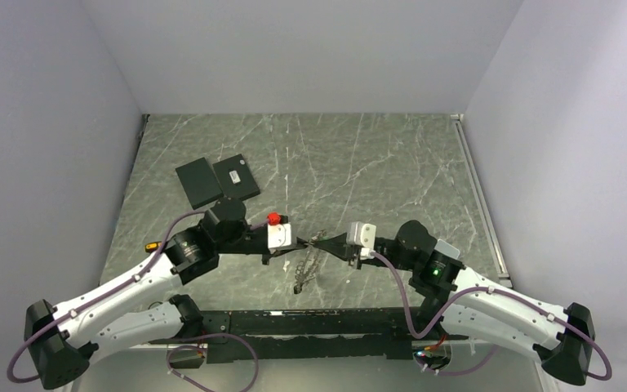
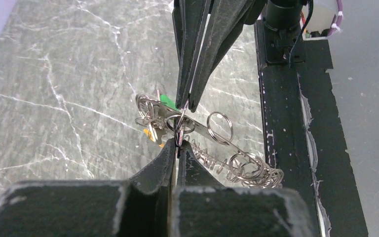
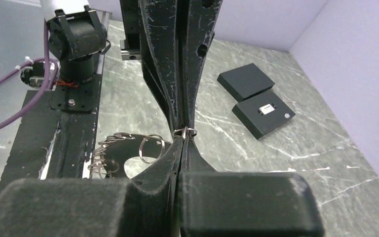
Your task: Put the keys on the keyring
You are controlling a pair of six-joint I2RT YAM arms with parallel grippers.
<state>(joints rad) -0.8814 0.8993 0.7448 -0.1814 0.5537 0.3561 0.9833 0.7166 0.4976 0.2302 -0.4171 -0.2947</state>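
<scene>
A small thin metal ring of the keyring [image 2: 180, 123] is pinched between both grippers, which meet tip to tip above the table. My left gripper [image 2: 178, 144] is shut on its near edge. My right gripper [image 3: 183, 139] is shut on it from the opposite side. The keyring's long chain of linked rings [image 2: 249, 168] trails toward the base rail, and in the top view the chain [image 1: 304, 273] hangs below the tips. A green tag [image 2: 166, 100] and small silver keys with yellow touches [image 2: 152, 129] bunch just beyond the held ring. Whether any key is threaded on it I cannot tell.
Two flat black rectangular plates [image 1: 198, 181] [image 1: 237, 176] lie at the back left of the marble table. The black base rail [image 1: 318, 322] runs along the near edge. A small orange-tipped object [image 1: 153, 245] lies at the far left.
</scene>
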